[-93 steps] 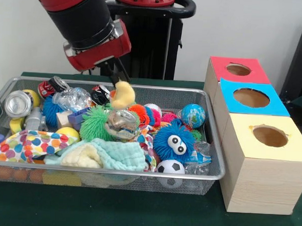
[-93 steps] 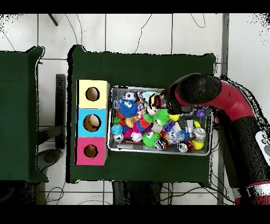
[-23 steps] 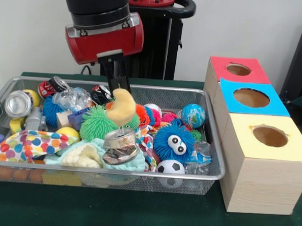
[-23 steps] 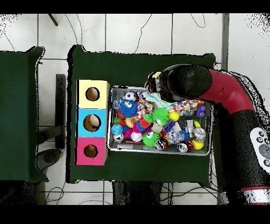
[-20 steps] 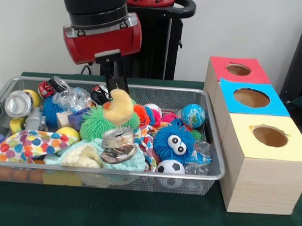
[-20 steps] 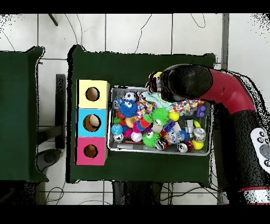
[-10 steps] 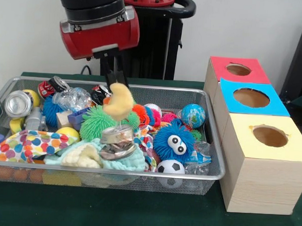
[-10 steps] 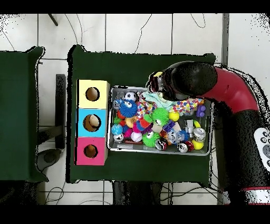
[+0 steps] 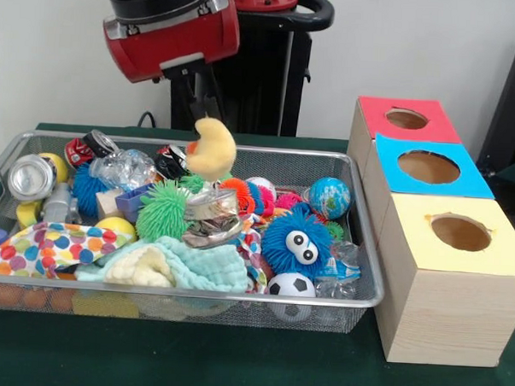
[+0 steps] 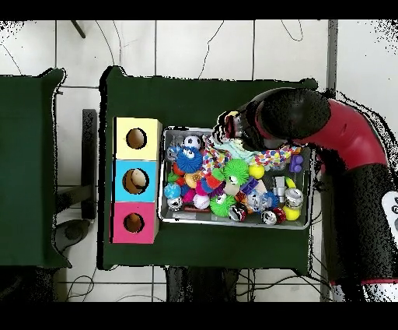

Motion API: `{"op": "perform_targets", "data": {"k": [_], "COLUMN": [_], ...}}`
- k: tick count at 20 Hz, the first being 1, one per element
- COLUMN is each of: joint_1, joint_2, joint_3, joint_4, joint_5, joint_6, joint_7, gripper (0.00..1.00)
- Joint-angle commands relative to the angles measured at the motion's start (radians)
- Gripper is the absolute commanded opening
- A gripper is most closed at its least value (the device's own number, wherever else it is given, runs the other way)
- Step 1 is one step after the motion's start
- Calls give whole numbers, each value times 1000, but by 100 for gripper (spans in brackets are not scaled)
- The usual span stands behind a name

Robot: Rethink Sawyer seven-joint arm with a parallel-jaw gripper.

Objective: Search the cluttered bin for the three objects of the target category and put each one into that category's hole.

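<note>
My gripper hangs over the middle of the wire-mesh bin, a yellow soft toy in its fingers above a crushed silver can that it holds just clear of the toys. Another can with a shiny round end lies at the bin's left end. Red and black cans lie along the far rim. The red-topped box's hole is at the far right; it also shows in the overhead view. In the overhead view the held toy shows partly beside the arm.
Blue-topped and yellow-topped boxes stand in front of the red one. The bin holds a blue fuzzy ball with eyes, a green spiky ball, a small football, a dotted cloth and a pale towel.
The gripper has risen and the crushed can has come up with it, off the pale towel and a little toward the bin's near side.
</note>
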Motion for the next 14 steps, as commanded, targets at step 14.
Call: {"op": "perform_targets", "data": {"k": [14], "joint_1": [-5], "joint_2": [-29], "joint_3": [-123], "joint_4": [58], "joint_5": [-146], "joint_6": [332], "joint_7": [14], "gripper": [0]}}
